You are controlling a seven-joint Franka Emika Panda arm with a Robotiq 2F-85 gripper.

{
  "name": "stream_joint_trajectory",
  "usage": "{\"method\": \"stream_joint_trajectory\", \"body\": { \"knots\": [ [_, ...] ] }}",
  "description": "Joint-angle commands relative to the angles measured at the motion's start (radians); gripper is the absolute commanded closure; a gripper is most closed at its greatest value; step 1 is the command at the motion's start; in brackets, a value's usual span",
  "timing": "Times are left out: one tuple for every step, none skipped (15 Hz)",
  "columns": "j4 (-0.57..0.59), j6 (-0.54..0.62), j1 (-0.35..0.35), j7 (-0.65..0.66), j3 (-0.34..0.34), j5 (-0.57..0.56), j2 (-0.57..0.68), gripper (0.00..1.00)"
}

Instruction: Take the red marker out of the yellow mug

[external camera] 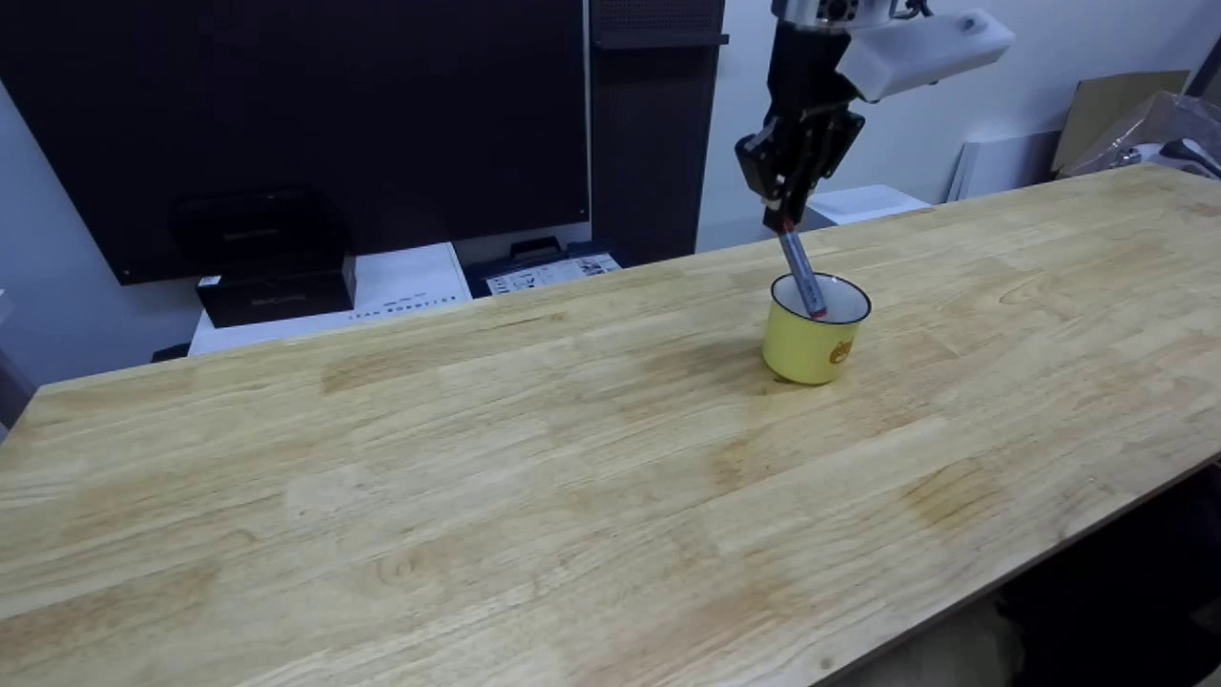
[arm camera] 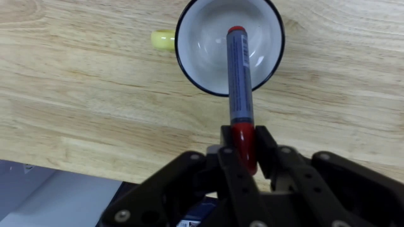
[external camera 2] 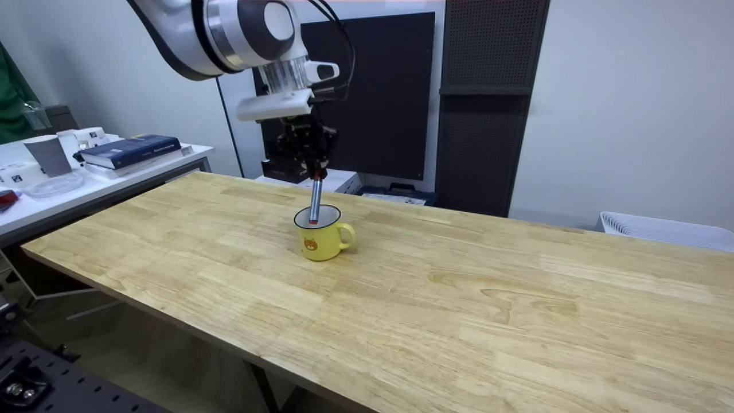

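The red marker (external camera: 802,272) has a grey-blue barrel, a red cap and a red lower end. It also shows in an exterior view (external camera 2: 316,201) and in the wrist view (arm camera: 240,75). My gripper (arm camera: 243,138) is shut on the red cap, one finger on each side. The marker hangs tilted, its lower end in the mouth of the yellow mug (external camera: 806,353). That end is just inside the rim. The mug stands upright on the table, also in an exterior view (external camera 2: 321,244). Its handle (arm camera: 163,39) points left in the wrist view.
The wooden table (external camera: 429,496) carries the mug. Boxes (external camera: 277,291) and a dark blue case (external camera 2: 401,194) lie behind its back edge. A white side table with a blue book (external camera 2: 131,150) and a grey cup (external camera 2: 49,155) stands beyond one end.
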Motion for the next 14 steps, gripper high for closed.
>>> {"method": "stream_joint_trajectory", "body": {
  "knots": [
    [-0.043,-0.105,0.025,0.035,0.008,-0.034,-0.132,0.95],
    [-0.04,-0.143,0.013,0.008,0.032,-0.009,-0.158,0.95],
    [-0.037,-0.174,-0.003,-0.027,0.06,0.027,-0.18,0.95],
    [-0.031,-0.207,-0.019,-0.064,0.087,0.073,-0.198,0.95],
    [-0.021,-0.24,-0.03,-0.096,0.106,0.118,-0.209,0.95],
    [-0.01,-0.268,-0.045,-0.143,0.126,0.175,-0.211,0.95],
    [0.0,-0.295,-0.053,-0.172,0.135,0.213,-0.212,0.95],
    [0.01,-0.309,-0.062,-0.205,0.141,0.249,-0.204,0.95],
    [0.02,-0.32,-0.071,-0.233,0.144,0.278,-0.191,0.95],
    [0.031,-0.33,-0.082,-0.262,0.147,0.306,-0.175,0.95],
    [0.04,-0.336,-0.091,-0.283,0.146,0.325,-0.157,0.95],
    [0.054,-0.341,-0.105,-0.318,0.149,0.354,-0.129,0.95],
    [0.069,-0.343,-0.117,-0.343,0.15,0.375,-0.098,0.95],
    [0.083,-0.345,-0.129,-0.372,0.154,0.394,-0.072,0.95]
  ]
}}
